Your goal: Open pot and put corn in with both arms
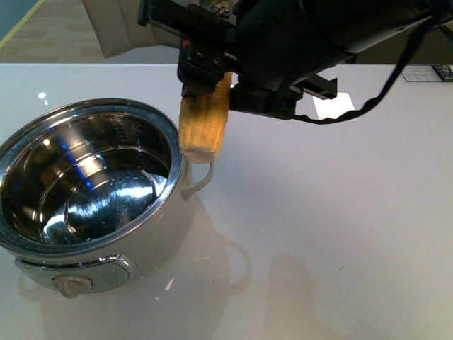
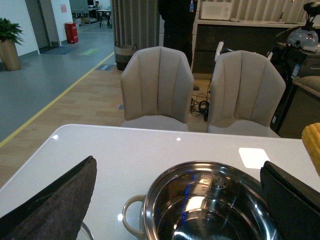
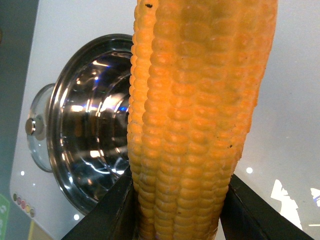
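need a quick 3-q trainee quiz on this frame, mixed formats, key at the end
1. True or false: the corn already lies inside the pot.
2. Which gripper holds the corn: A left, B right, C neither?
3. Fill in: the pot's glass lid is ___ the pot.
Key: 1 false; 2 B, the right gripper; 3 off.

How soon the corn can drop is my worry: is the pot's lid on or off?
Off: the pot shows its bare steel interior, and the lid rests on the table beside it.
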You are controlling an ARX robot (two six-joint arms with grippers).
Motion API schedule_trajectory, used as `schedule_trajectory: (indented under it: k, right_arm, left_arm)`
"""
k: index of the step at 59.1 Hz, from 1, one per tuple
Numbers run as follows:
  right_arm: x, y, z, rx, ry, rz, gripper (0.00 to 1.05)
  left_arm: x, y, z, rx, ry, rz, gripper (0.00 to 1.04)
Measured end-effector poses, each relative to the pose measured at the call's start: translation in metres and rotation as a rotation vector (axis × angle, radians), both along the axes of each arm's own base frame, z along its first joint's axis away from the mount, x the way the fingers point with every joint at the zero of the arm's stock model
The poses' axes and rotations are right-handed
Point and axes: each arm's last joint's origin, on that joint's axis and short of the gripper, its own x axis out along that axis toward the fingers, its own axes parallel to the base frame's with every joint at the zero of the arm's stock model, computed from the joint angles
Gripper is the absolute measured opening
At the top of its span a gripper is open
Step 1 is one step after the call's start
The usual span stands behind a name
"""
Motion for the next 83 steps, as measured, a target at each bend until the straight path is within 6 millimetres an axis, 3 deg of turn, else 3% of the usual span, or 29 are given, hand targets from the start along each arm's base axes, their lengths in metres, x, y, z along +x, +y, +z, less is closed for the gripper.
schedule_trajectory:
  k: [31,52,67,76,83]
  right_arm:
    - [0.012,0.058,-0.006,0.075,0.067,0.025,0.4]
    - [0.023,0.084,-0.028,0.081,0.146,0.035,0.44]
    - [0.025,0.102,-0.058,0.034,0.214,0.059,0.49]
    - [0.03,0.106,-0.065,0.02,0.232,0.057,0.52]
    - [0.031,0.109,-0.067,0.012,0.238,0.061,0.66]
  left_arm:
    - [0.0,0.0,0.0,0.0,0.0,0.0,0.98]
    - [0.0,0.0,0.0,0.0,0.0,0.0,0.98]
    - [0.0,0.0,0.0,0.0,0.0,0.0,0.98]
    - [0.0,0.0,0.0,0.0,0.0,0.0,0.98]
    - [0.0,0.0,0.0,0.0,0.0,0.0,0.98]
